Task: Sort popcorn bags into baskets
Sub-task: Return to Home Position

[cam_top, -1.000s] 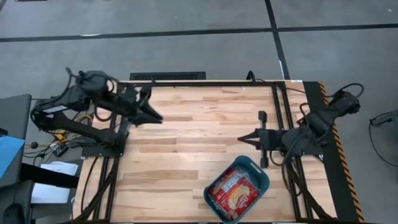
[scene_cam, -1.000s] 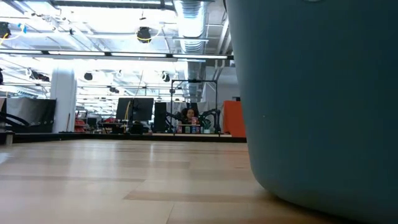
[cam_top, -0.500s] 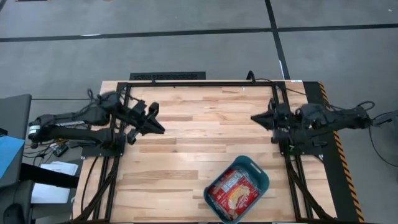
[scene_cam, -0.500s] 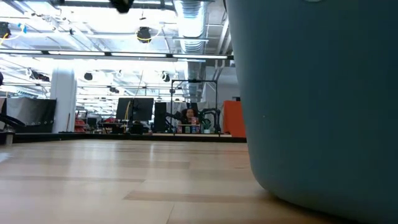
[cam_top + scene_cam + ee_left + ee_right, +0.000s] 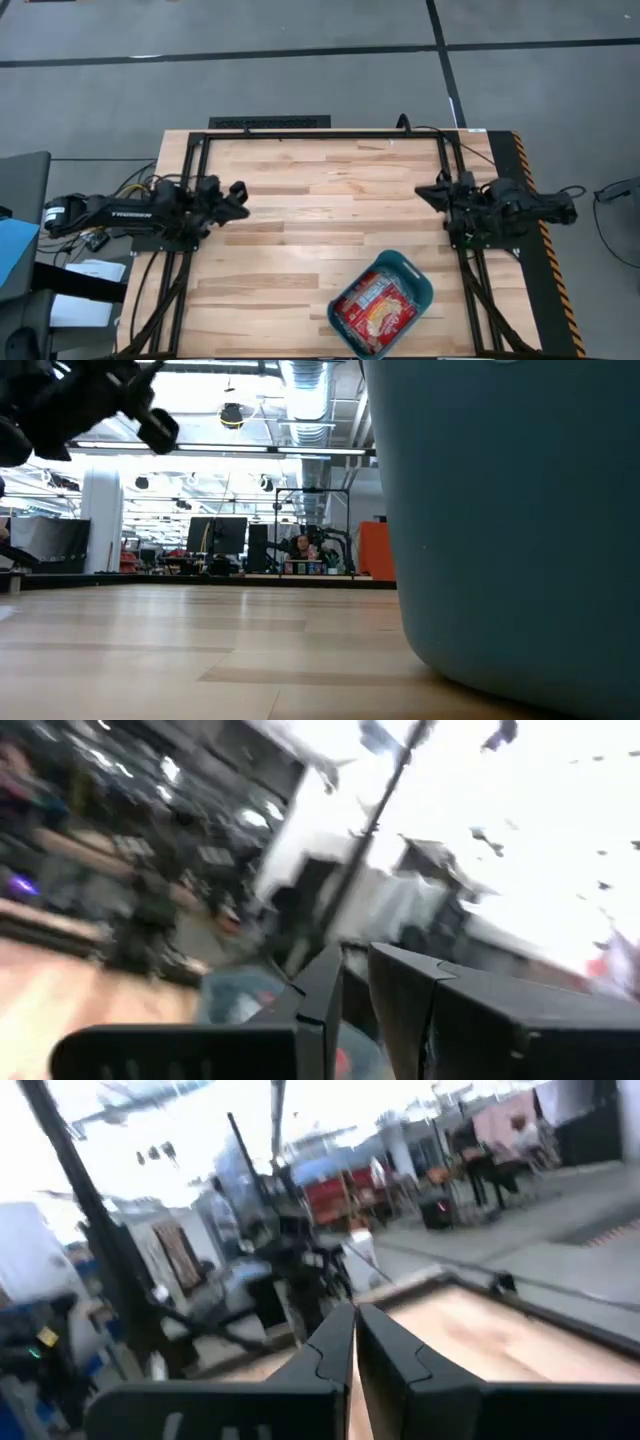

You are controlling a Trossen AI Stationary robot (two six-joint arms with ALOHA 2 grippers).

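Teal-blue basket (image 5: 413, 272) sits on the wood-plank counter (image 5: 320, 225), right of centre and close to the edge at the bottom of the high view, turned at an angle to the counter's sides. Popcorn bags (image 5: 378, 308) lie inside it: red packets with pale label panels, flat and overlapping. The count cannot be read from the stack. In the low view the basket's wall (image 5: 510, 520) fills the right half, resting on the boards. Left gripper (image 5: 240, 197) is high at the counter's left side, just inside the black frame (image 5: 320, 133), with its arm stretched out flat beyond the left edge. In the left wrist view its fingers (image 5: 322, 992) are all but closed, a thin slit between them, and they hold nothing. Right gripper (image 5: 424, 190) is at the counter's right side beside the frame rail, pointing toward the middle, arm folded low behind it. In the right wrist view its fingers (image 5: 335, 1342) are pressed together and grip nothing. Both grippers are well apart from the basket. Both wrist views are smeared. A person (image 5: 298, 546) shows far off in the room behind the counter.
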